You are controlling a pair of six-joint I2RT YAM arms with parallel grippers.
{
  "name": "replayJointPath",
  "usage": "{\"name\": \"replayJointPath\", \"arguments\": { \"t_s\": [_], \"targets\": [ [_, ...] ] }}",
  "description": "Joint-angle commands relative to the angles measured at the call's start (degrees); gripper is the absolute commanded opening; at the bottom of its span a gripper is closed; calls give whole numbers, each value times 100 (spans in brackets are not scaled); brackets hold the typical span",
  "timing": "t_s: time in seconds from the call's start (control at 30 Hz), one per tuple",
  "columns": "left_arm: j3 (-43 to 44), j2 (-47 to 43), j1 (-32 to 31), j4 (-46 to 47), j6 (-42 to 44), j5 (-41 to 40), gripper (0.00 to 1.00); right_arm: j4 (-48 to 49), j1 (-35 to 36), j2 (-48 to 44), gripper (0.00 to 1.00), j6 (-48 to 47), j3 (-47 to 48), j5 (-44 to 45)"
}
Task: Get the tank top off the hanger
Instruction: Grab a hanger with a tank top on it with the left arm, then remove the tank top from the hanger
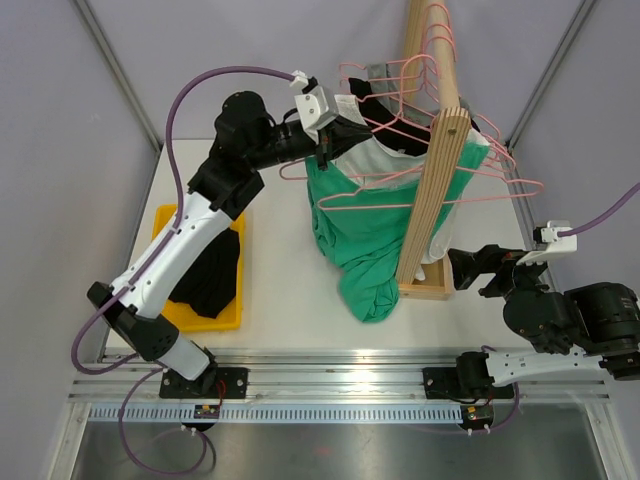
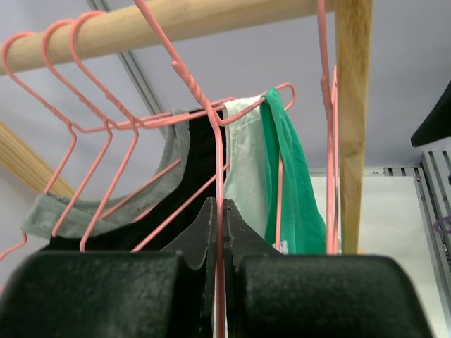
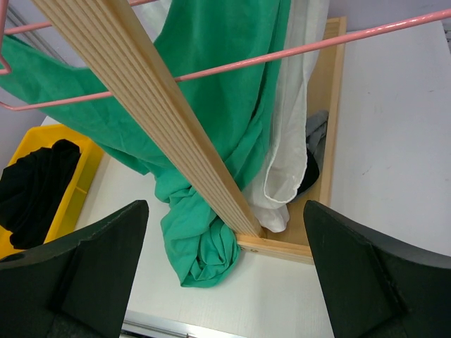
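This is a robotics lab, set up as a closed test cell. A white bench (image 1: 280, 310) is boxed in by plain grey panels (image 1: 60, 150) held in aluminium posts (image 1: 115, 60). A left arm (image 1: 170, 250) and a right arm (image 1: 560, 320) are bolted to a metal rail (image 1: 340, 385) at its near edge, and purple cables (image 1: 180, 110) loop off them. On the bench stand a small wooden rack (image 1: 432, 190) of pink hangers (image 1: 400, 80) and a yellow bin (image 1: 165, 215).

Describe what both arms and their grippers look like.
The left arm and right arm have white links and black joints. A purple cable runs to a white camera block on each wrist. The left gripper and right gripper have matte black, textured, wedge-shaped fingers.
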Motion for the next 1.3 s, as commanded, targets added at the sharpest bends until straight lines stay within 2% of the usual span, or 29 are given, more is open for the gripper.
{"name": "replayJointPath", "arguments": {
  "t_s": [0.0,0.2,0.5,0.83,1.13,1.27],
  "targets": [
    [-429,-644,-4,281,209,-343,0,-684,39,119,100,-20,-25,76],
    [-1398,-1470,-4,491,349,-835,0,-474,39,102,99,-239,-52,6],
    [-2471,-1867,14,632,727,-1714,0,238,48,49,100,-907,-245,-117],
    [-3437,-2341,128,1036,798,-2759,0,292,39,233,99,-995,-254,-135],
    [-4342,-3712,128,817,569,-3111,0,555,39,233,99,-1224,-289,-38],
    [-4747,-4309,23,616,464,-3453,0,1098,39,312,99,-1619,-386,-73]
  ]
}}
